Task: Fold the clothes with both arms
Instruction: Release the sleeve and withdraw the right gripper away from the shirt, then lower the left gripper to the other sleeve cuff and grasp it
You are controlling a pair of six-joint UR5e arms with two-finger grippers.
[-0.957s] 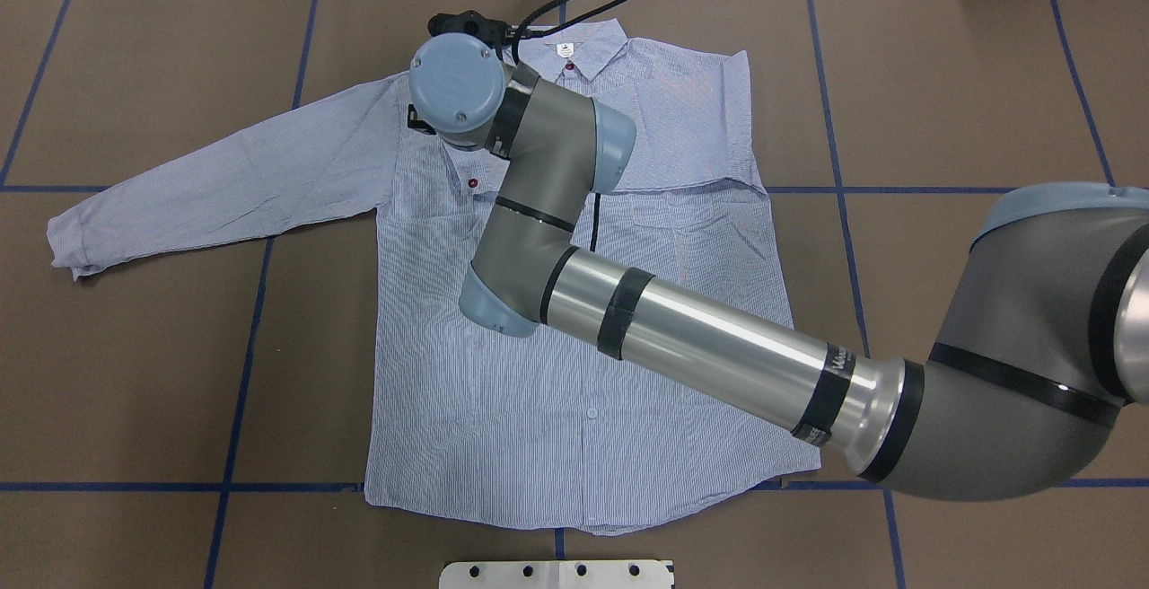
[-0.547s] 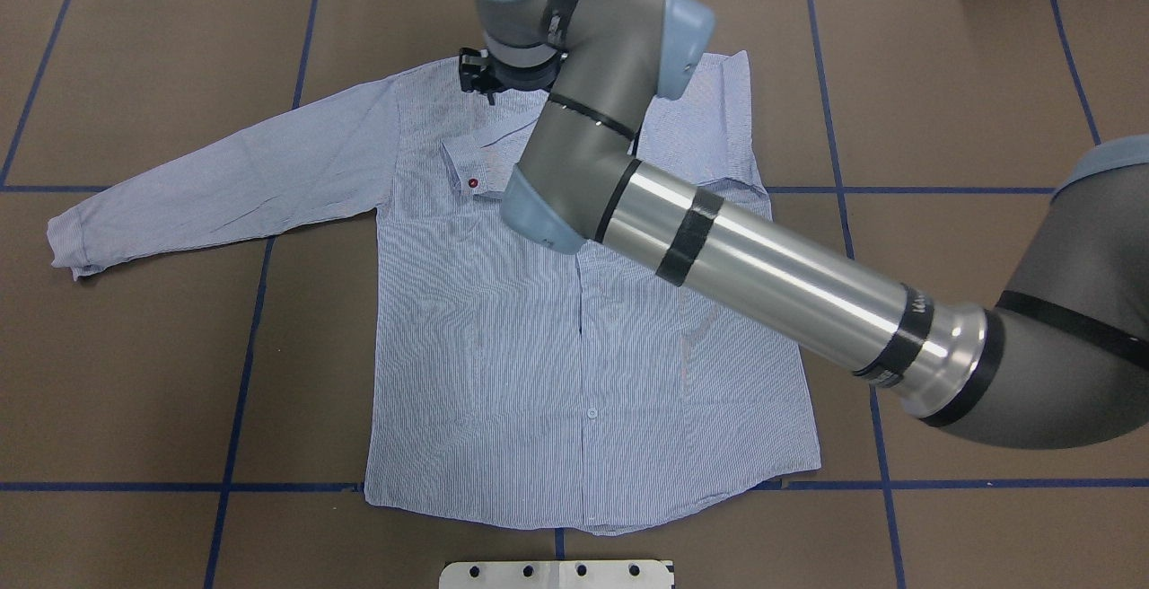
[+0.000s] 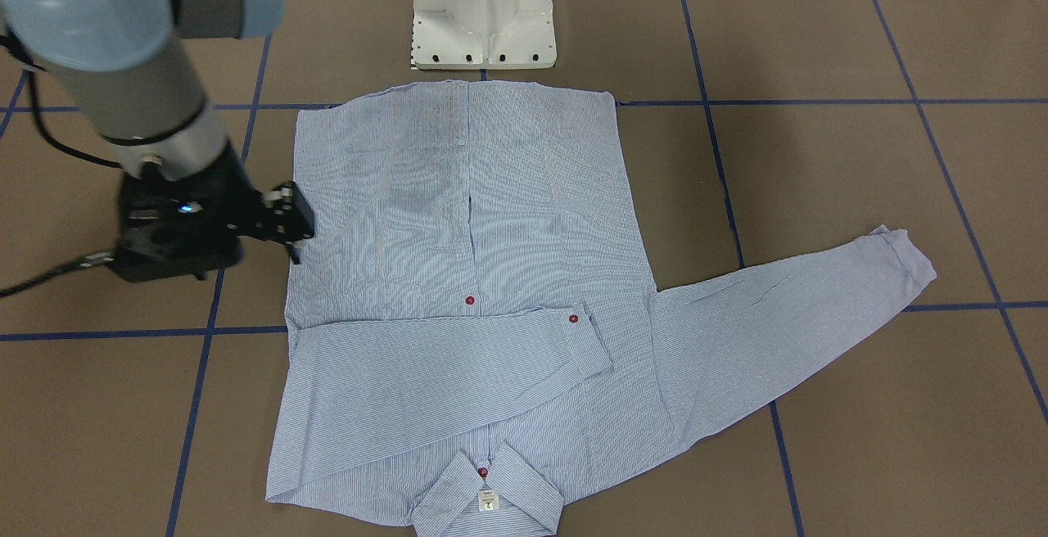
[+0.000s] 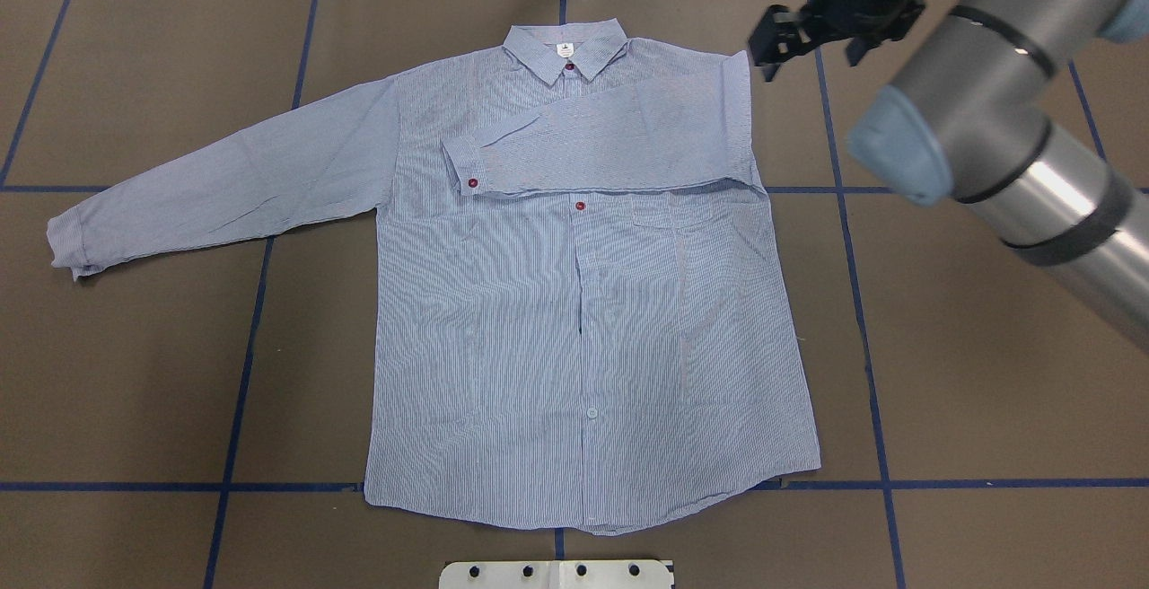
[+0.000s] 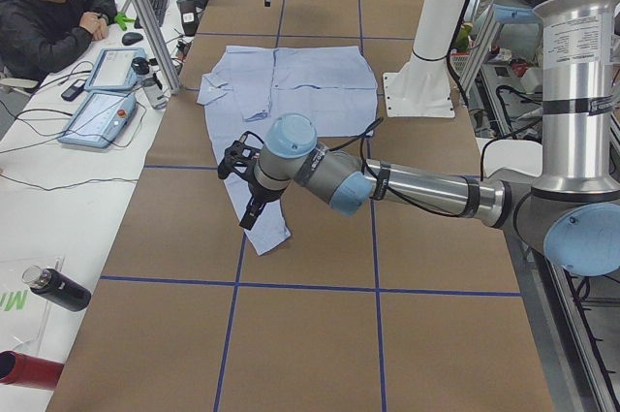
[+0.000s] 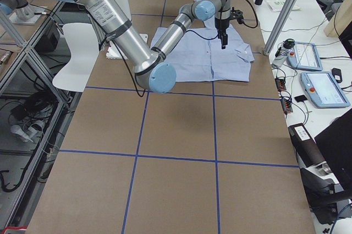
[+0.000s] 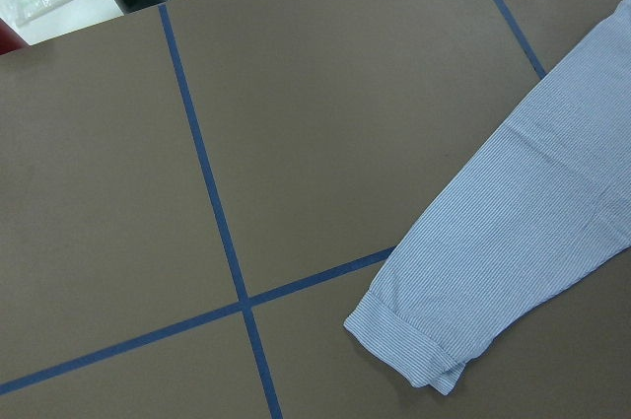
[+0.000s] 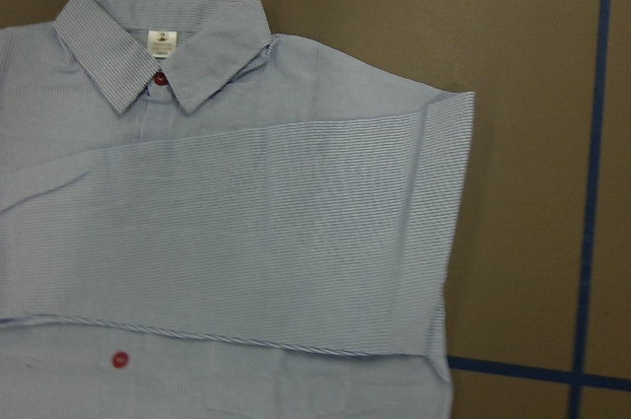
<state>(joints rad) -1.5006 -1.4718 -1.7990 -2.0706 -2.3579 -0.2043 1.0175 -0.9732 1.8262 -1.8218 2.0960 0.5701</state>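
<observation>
Bare brown table (image 4: 135,373) flanks the light-blue striped shirt (image 4: 583,347) on both sides; white pedestal base (image 3: 483,13) crowds its hem, black right gripper (image 4: 808,55) hangs beside its folded shoulder

1 shirt (image 4: 583,329). 2 sleeves: 1 folded sleeve (image 4: 610,149) across chest, 1 outstretched sleeve (image 4: 224,185). 3 red buttons (image 4: 580,206) visible, 1 pale button (image 4: 592,412). 1 collar label (image 4: 565,49). 2 arms: right arm (image 4: 978,95), left arm (image 5: 407,184). 1 white pedestal (image 3: 483,9). 1 seated person (image 5: 48,15). 2 tablets (image 5: 97,116) on side bench.
</observation>
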